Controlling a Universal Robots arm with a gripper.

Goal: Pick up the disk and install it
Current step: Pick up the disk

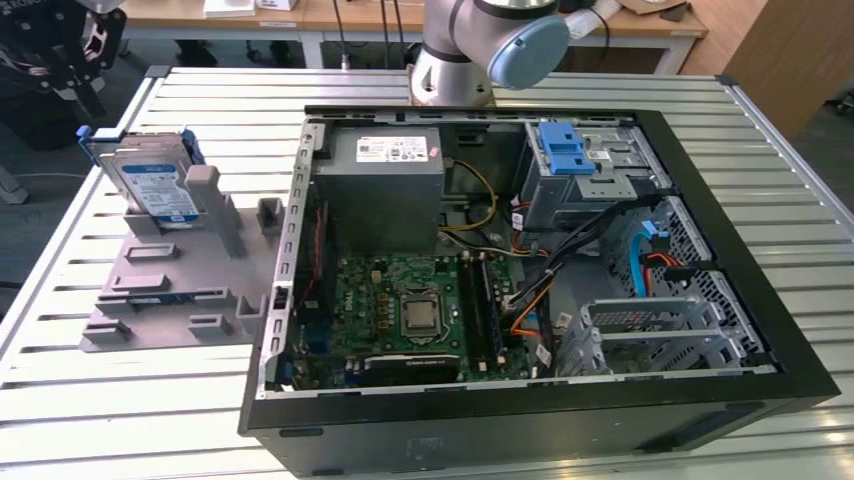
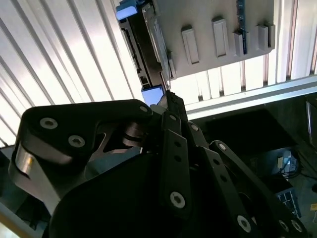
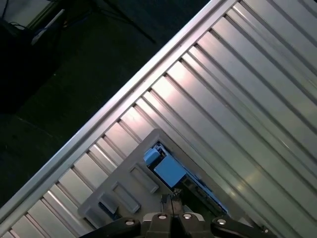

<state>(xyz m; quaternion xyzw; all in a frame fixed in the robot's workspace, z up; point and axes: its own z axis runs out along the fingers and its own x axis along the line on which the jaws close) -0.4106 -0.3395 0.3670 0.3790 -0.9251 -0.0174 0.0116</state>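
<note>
The disk (image 1: 156, 185) stands on edge in a grey holder (image 1: 174, 290) on the table, at the exterior view's left. It is silver with a blue-and-white label and a blue frame. My gripper (image 1: 88, 98) hangs above and just behind it, apart from it. In the second wrist view the black fingers meet at a point (image 2: 167, 97), shut with nothing between them, over the disk's thin edge (image 2: 148, 47). In the first wrist view the gripper (image 3: 171, 202) sits just above the disk's blue frame end (image 3: 168, 171).
An open computer case (image 1: 507, 425) lies on the slatted metal table (image 1: 134, 420). It holds a grey power-supply box (image 1: 387, 170), a green motherboard (image 1: 414, 310) and a silver drive cage with a blue latch (image 1: 567, 150). The table edge (image 3: 124, 106) runs close along the holder's left side.
</note>
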